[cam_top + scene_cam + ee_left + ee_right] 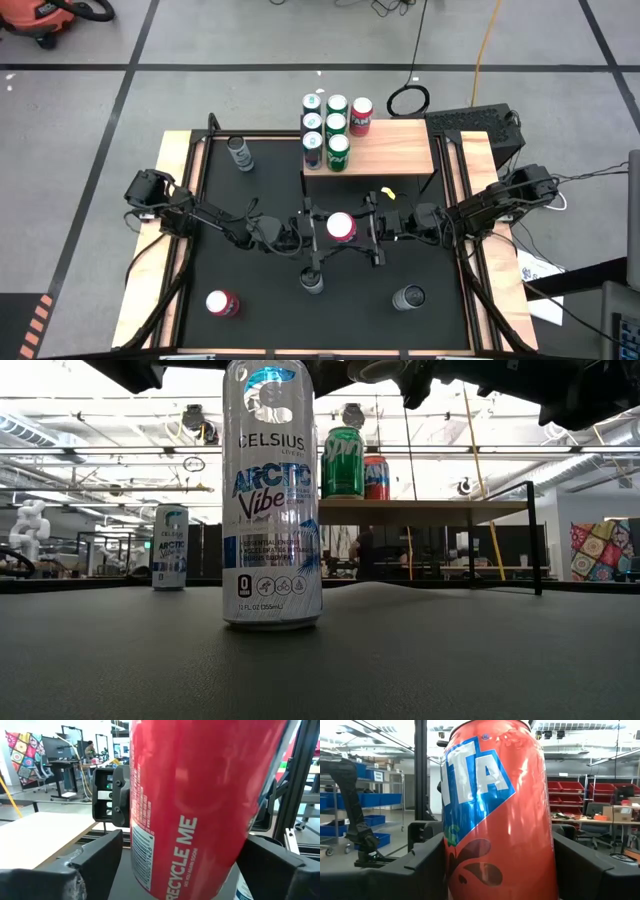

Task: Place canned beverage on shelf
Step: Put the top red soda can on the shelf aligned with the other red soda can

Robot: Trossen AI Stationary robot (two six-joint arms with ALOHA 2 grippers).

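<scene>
Red can [341, 227] sits mid-surface between left tool [312, 232] and right tool [374, 229], both clamped on it; back reads "RECYCLE ME". Celsius "Arctic Vibe" can [312, 282] stands just beside; seven cans crowd shelf [395, 150].

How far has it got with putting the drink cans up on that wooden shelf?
Seven cans already stand on the shelf. In hand: a red can sits between the left claw and the right claw at mid-table, both around it. Left: that can, plus four others on the black mat, including another red one.
</scene>
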